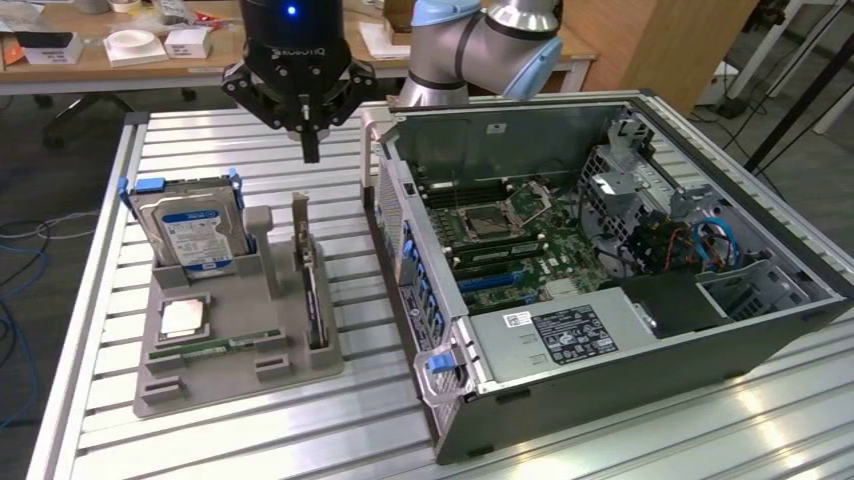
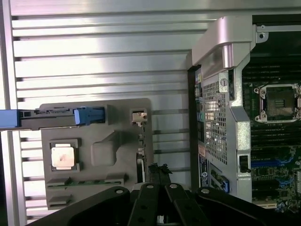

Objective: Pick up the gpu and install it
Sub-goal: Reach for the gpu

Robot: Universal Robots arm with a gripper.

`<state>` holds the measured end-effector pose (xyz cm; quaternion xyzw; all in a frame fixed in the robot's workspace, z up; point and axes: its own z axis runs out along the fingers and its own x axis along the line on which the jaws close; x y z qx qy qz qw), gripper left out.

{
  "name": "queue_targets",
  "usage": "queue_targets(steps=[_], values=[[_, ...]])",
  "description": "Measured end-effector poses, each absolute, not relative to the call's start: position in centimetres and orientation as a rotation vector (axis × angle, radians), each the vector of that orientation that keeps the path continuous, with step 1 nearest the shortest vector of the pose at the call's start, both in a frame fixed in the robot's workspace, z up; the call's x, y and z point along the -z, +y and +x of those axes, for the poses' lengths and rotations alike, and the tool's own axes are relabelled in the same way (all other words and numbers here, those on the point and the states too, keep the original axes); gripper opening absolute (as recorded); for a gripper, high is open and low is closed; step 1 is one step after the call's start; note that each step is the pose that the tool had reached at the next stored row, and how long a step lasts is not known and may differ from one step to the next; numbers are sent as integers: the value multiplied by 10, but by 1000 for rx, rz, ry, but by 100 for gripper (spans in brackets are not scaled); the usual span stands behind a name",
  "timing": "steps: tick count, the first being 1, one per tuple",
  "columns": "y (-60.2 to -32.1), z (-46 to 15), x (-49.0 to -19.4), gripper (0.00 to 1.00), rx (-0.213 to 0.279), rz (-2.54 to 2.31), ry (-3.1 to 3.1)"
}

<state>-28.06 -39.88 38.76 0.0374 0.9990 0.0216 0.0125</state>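
– One gripper [image 1: 310, 150], fingers pressed together and empty, hangs above the gpu [image 1: 314, 300], which stands on edge in the grey tray [image 1: 214, 385].
– Risk: if it descends closed, it may hit the card's edge and tip it.

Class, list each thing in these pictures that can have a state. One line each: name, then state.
gripper: shut, holding nothing, above the tray.
gpu: standing on edge in the grey tray, not gripped.
hard drive: upright in the tray.
CPU: lying flat in the tray.
RAM stick: standing on edge in the tray.
computer case: on its side, open.
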Motion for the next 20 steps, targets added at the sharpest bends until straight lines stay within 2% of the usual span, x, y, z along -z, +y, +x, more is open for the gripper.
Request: queue_targets(steps=[20], values=[[-399,-297,-387,11,-67,117,3114]])
